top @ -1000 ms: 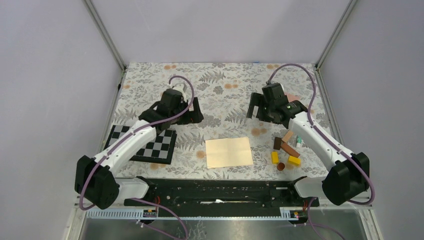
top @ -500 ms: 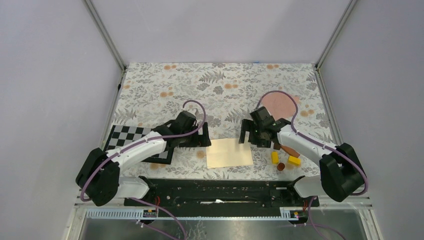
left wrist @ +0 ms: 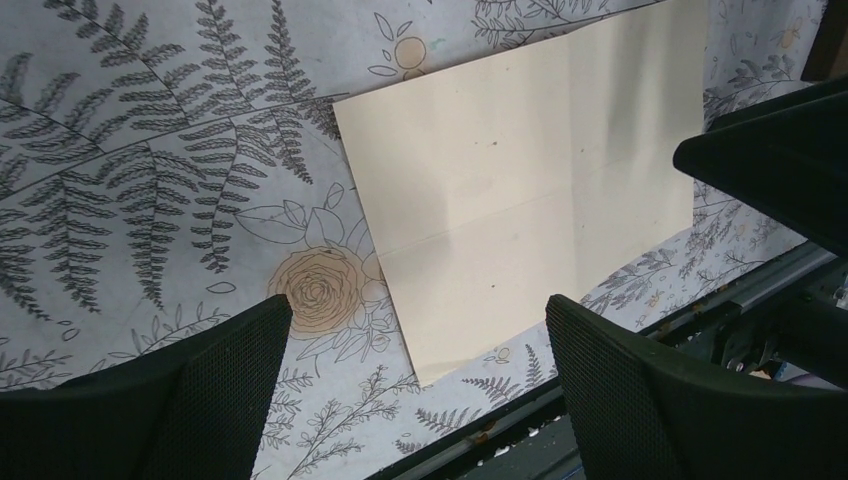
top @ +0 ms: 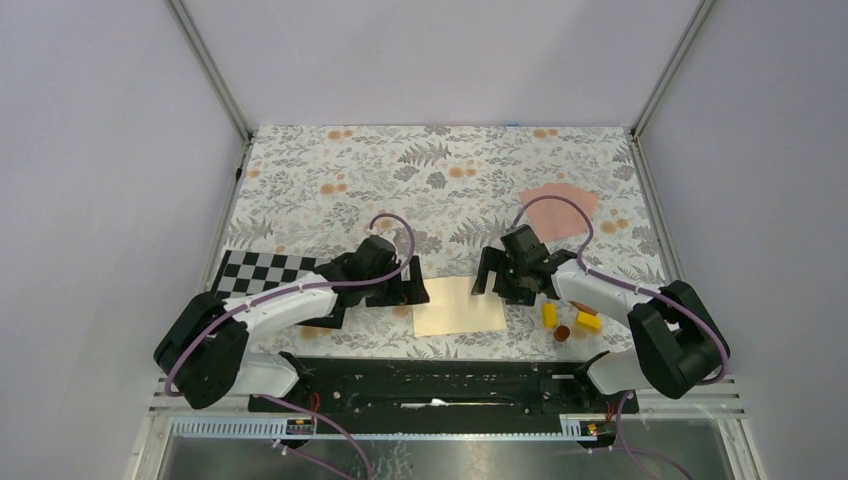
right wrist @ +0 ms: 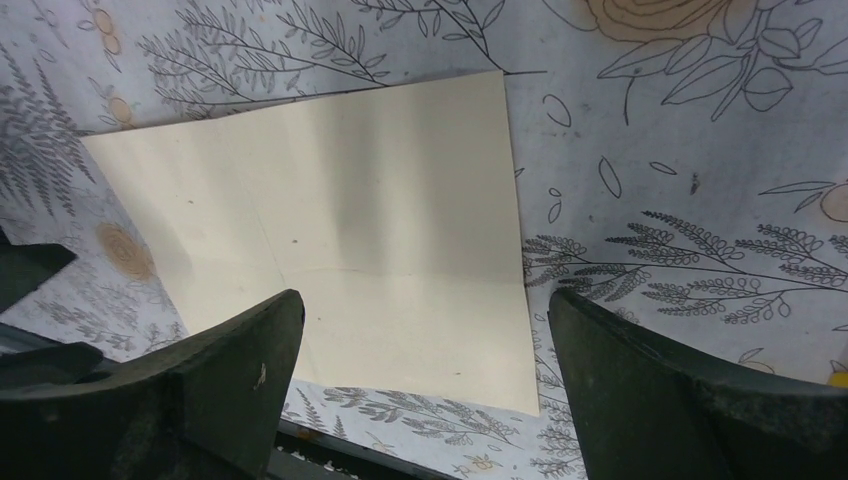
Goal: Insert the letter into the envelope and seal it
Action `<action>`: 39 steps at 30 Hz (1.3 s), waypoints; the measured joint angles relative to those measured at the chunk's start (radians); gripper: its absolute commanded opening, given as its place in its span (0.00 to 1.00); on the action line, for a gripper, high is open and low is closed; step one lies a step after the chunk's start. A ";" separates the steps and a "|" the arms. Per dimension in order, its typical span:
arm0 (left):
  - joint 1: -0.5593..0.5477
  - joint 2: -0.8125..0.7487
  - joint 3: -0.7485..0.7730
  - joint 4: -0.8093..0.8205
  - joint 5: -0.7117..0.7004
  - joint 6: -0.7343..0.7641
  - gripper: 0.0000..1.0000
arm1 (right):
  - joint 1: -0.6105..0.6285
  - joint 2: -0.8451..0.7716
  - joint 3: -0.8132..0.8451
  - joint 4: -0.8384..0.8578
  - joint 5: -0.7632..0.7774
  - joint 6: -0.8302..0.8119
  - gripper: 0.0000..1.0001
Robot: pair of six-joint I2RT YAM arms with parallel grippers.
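The cream letter sheet point(top: 458, 306) lies flat near the table's front edge, with fold creases. It also shows in the left wrist view point(left wrist: 530, 190) and the right wrist view point(right wrist: 350, 240). The salmon-pink envelope point(top: 560, 203) lies flat at the far right, apart from both arms. My left gripper point(top: 408, 290) is open and empty, low over the sheet's left edge point(left wrist: 415, 325). My right gripper point(top: 492, 280) is open and empty, low over the sheet's right edge point(right wrist: 425, 305). Neither gripper holds anything.
A black-and-white checkerboard point(top: 262, 272) lies at the left, partly under my left arm. Several small wooden blocks point(top: 570, 320) in yellow, brown and orange lie right of the sheet. The black rail point(top: 440, 380) runs along the table's near edge, close to the sheet.
Both arms have swung in and toward the near edge, coming down at the two sides of the cream sheet. The right arm has left the envelope, which now shows fully.
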 measured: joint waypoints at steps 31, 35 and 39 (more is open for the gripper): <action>-0.034 0.111 -0.062 0.313 0.089 -0.153 0.99 | 0.049 0.021 -0.074 0.263 -0.118 0.172 0.99; -0.034 0.083 -0.059 0.270 0.086 -0.154 0.99 | 0.051 0.025 -0.074 0.270 -0.122 0.176 0.99; -0.035 -0.060 -0.032 0.085 -0.014 -0.116 0.99 | 0.054 0.014 -0.074 0.250 -0.098 0.171 0.99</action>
